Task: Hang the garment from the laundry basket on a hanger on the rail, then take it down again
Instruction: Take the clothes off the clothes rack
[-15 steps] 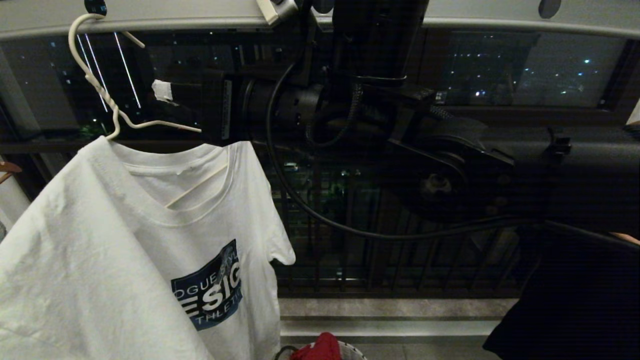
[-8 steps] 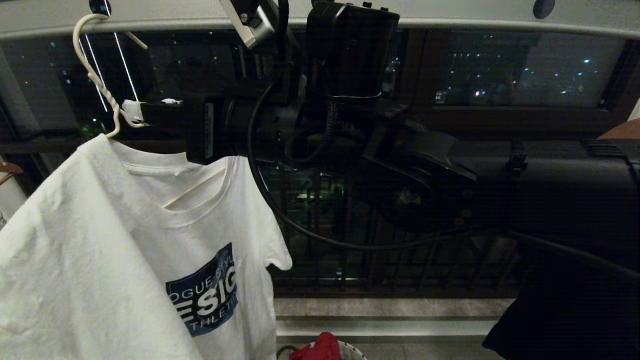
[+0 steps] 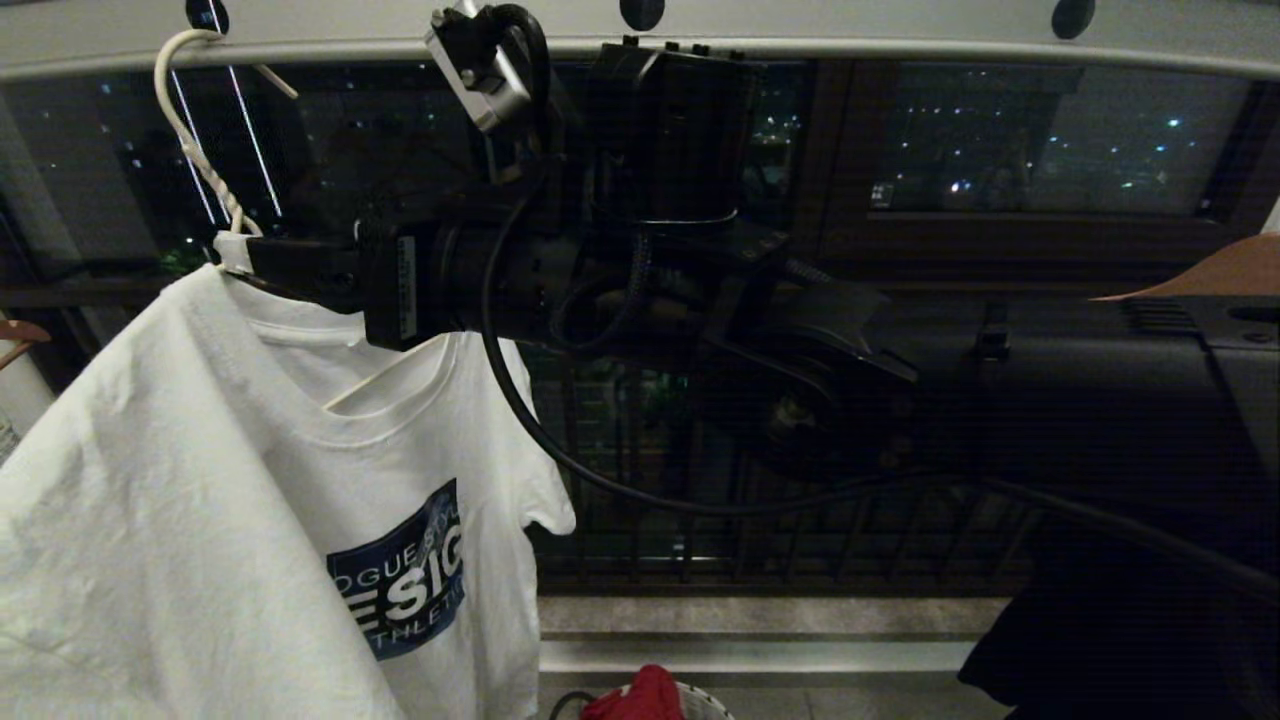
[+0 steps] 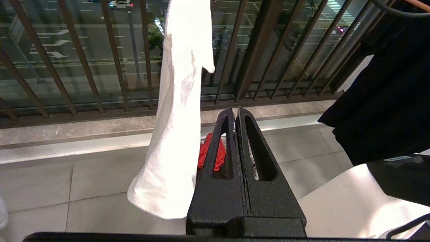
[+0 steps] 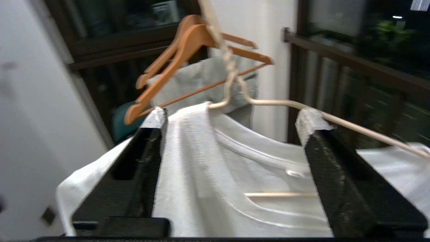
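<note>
I saw the white short-sleeved T-shirt with the dark blue chest print (image 3: 250, 520) hanging at the left of the frame on the thin white wire hanger (image 3: 200, 150), hooked over the long pale grey rail (image 3: 850, 30) along the top. My right gripper (image 5: 231, 121) stood released, straddling the hanger's neck. My left gripper (image 4: 234, 116) was clenched, empty, above the pale tiled balcony floor (image 4: 84, 178). Dark brown railing bars (image 4: 111, 53) fronted the night street.

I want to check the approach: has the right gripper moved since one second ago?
Yes. In the head view the right gripper has moved left along under the rail, reaching the neck of the hanger, its jaws open.
</note>
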You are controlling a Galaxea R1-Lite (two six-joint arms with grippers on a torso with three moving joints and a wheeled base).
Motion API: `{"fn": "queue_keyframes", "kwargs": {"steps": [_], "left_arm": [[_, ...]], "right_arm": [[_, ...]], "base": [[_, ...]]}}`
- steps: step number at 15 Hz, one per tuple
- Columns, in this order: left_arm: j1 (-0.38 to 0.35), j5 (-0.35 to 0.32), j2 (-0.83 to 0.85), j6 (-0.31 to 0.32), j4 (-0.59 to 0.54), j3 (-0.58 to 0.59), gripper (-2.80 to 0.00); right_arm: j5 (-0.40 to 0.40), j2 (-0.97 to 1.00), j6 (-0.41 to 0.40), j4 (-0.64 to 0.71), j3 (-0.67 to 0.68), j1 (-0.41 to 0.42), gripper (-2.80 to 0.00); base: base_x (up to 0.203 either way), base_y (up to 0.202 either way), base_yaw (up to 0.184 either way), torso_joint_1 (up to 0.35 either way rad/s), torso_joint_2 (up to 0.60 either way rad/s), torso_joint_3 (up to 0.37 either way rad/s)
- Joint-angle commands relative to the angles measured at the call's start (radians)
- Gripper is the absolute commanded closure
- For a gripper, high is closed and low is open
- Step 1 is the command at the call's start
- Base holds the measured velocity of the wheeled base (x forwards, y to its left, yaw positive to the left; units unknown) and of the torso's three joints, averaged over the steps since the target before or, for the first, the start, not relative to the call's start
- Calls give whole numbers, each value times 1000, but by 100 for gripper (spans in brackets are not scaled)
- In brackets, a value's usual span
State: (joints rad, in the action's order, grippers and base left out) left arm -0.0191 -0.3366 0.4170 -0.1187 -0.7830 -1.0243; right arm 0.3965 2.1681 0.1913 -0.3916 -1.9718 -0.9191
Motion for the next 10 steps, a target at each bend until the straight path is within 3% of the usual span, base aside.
{"fn": "queue_keyframes", "kwargs": {"steps": [1, 6, 10], "left_arm": [[-1, 3, 9, 1, -2, -3, 0], [-64, 104, 94, 6, -1, -85, 0], [-89, 117, 178, 20, -93, -233, 0]], "right_arm": [[-18, -4, 3, -3, 12, 0, 0], [-58, -4, 9, -3, 55, -1, 0], [-157, -81, 27, 1, 154, -1, 0]], "base": [[0, 0, 0, 0, 0, 0], [0, 0, 0, 0, 0, 0], [0, 0, 0, 0, 0, 0]]}}
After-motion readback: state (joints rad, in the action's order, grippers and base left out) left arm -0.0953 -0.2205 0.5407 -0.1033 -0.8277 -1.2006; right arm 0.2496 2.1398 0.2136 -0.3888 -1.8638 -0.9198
